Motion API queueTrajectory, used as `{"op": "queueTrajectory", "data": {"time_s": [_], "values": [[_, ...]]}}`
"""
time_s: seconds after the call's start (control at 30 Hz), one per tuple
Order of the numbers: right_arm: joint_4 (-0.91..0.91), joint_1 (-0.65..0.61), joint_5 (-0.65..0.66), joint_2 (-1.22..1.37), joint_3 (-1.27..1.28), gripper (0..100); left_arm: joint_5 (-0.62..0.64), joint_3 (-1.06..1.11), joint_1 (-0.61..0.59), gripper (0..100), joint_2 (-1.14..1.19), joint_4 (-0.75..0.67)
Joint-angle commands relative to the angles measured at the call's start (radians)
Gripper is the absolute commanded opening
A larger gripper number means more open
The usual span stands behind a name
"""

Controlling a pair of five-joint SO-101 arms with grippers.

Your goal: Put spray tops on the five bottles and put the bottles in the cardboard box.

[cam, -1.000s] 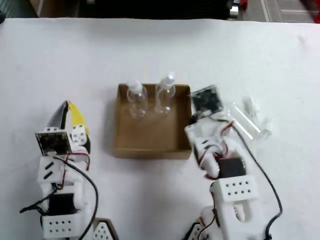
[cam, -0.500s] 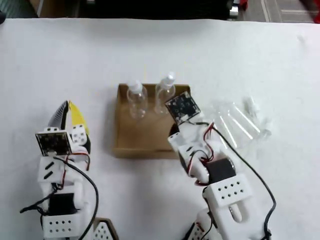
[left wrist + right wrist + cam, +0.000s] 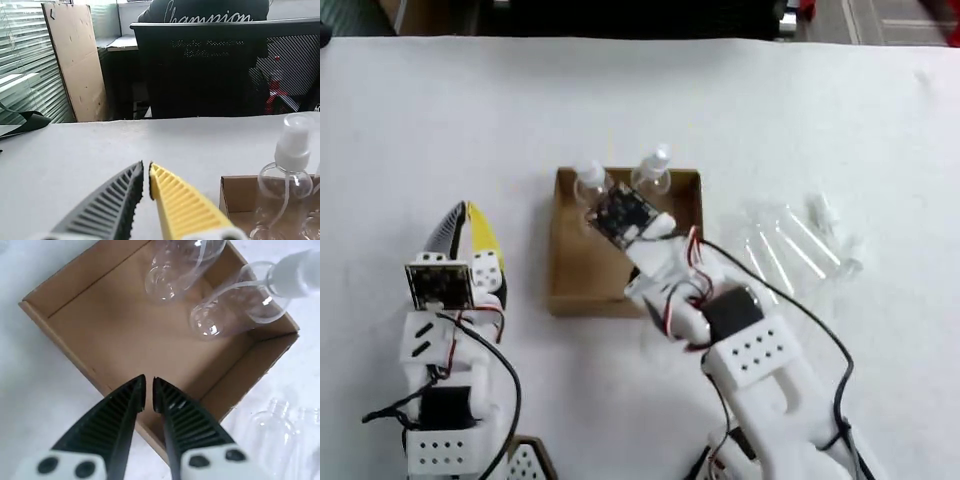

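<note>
Here we see a broad white table (image 3: 620,90) with an open brown cardboard box (image 3: 560,270) near its middle. The white right arm (image 3: 750,350) leans over the box. Its black-fingered right gripper (image 3: 148,390) hangs above the box's interior, jaws pressed almost together and grasping nothing. The left gripper (image 3: 146,172), one finger grey-black and one yellow, sits over the table to the box's left, apart from it, its jaws likewise clenched on nothing. Two clear plastic bottles with white spray tops (image 3: 655,175) stand side by side against the box's far wall. Several clear uncapped bottles (image 3: 790,250) lie on the table right of the box, with a small white part (image 3: 818,210) just beside them.
</note>
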Motion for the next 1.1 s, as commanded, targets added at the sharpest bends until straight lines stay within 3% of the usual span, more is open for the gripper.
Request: {"op": "queueTrajectory", "data": {"time_s": [0.0, 0.27, 0.67, 1.07], "values": [[-0.013, 0.028, -0.005, 0.035, -0.074, 1.8, -0.012, 0.0, 0.012, 2, -0.002, 0.003], [-0.044, -0.016, -0.078, 0.183, -0.075, 1.7, -0.014, 0.0, 0.01, 2, -0.002, 0.005], [-0.453, -0.025, -0.078, 0.407, -0.069, 1.7, -0.017, 0.0, 0.015, 2, -0.002, 0.015], [-0.679, -0.031, -0.078, 0.572, -0.069, 1.7, -0.017, 0.0, 0.016, 2, -0.002, 0.012]]}}
